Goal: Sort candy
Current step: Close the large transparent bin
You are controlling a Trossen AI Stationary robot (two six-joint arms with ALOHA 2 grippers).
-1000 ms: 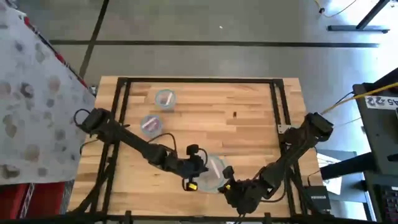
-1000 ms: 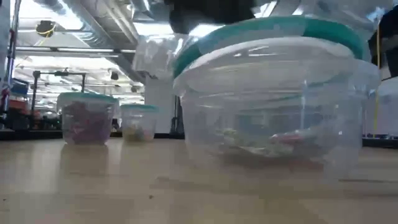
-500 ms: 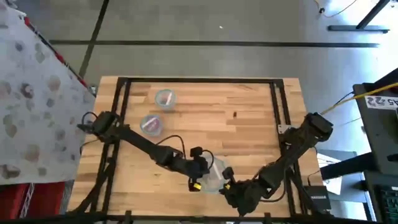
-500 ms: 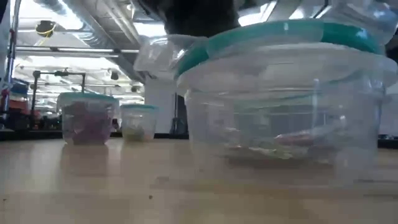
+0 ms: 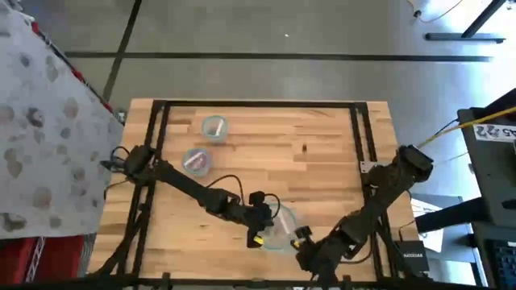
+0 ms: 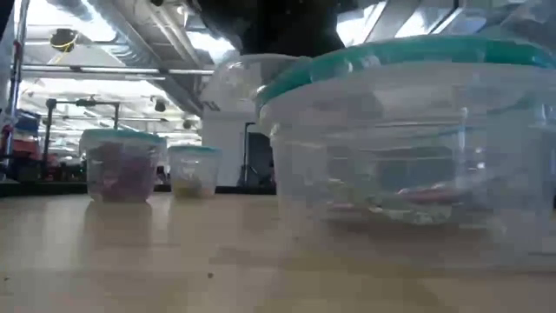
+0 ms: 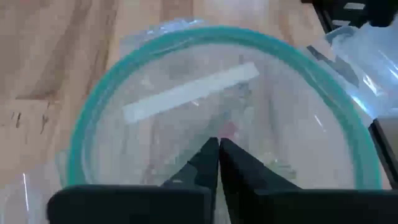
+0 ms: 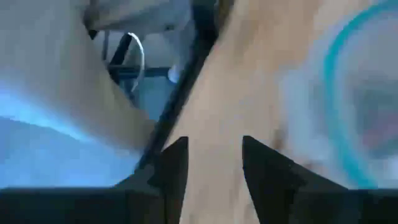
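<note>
Right end effector (image 8: 208, 163) has parted, empty, lower centre | left end effector (image 7: 219, 163) pinched shut over near bowl (image 7: 87, 124) | risk: fingers nudge bowl, spilling candy (image 6: 417, 198).

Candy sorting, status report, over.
Left gripper shut, empty, over the near bowl. Right gripper open, empty, beside that bowl at the table's near edge. Candy in the bowl. Nothing in the way.

floor: grey concrete floor (image 5: 266, 32) with dark seam lines | counter: pale wood-plank counter (image 5: 314, 153) in a black frame | ceiling: ducts and bright strip lights (image 6: 130, 43) | side: speckled white cloth (image 5: 40, 121) beside counter
</note>
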